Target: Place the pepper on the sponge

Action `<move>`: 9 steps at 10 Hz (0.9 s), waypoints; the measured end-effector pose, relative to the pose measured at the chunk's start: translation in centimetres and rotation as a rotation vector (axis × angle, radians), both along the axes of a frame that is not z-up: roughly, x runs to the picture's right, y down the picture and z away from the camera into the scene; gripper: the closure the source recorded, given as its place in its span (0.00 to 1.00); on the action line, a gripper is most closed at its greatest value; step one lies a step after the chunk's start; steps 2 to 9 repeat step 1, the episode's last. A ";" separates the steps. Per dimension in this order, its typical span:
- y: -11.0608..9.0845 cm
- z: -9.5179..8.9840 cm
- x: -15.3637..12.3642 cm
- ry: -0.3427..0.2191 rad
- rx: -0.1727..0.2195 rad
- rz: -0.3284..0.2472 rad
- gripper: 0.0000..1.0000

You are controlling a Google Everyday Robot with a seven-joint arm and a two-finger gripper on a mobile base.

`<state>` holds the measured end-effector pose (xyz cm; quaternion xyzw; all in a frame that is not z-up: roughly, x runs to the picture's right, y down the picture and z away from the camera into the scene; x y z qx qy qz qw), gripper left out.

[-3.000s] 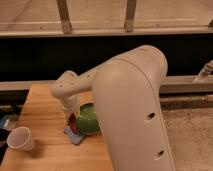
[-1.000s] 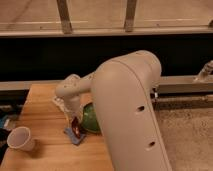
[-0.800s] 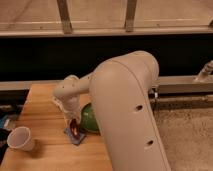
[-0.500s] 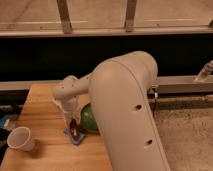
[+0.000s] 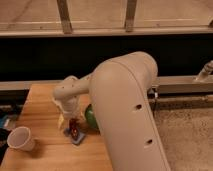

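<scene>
Since 3 seconds ago, the gripper [image 5: 73, 123] has been lowered slightly and the large arm link swung leftward. The gripper is held over the wooden table [image 5: 40, 107], just left of the green bowl [image 5: 92, 118]. The pepper [image 5: 74, 128] is seen at its tip, over the sponge [image 5: 78, 139]; contact cannot be told. The gripper is open, not clamped on the pepper. 1 white cup [image 5: 21, 138] is seen well apart, at the left.

gripper [image 5: 73, 125] at sponge [image 5: 78, 138], green bowl [image 5: 90, 118] crowding beside, cup [image 5: 21, 138] well apart
</scene>
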<state>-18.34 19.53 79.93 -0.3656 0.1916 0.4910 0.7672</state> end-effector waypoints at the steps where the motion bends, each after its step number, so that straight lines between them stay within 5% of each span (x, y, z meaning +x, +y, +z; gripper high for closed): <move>1: 0.0 0.0 0.0 0.000 0.000 0.000 0.20; 9: 0.0 0.0 0.0 0.000 0.000 0.000 0.20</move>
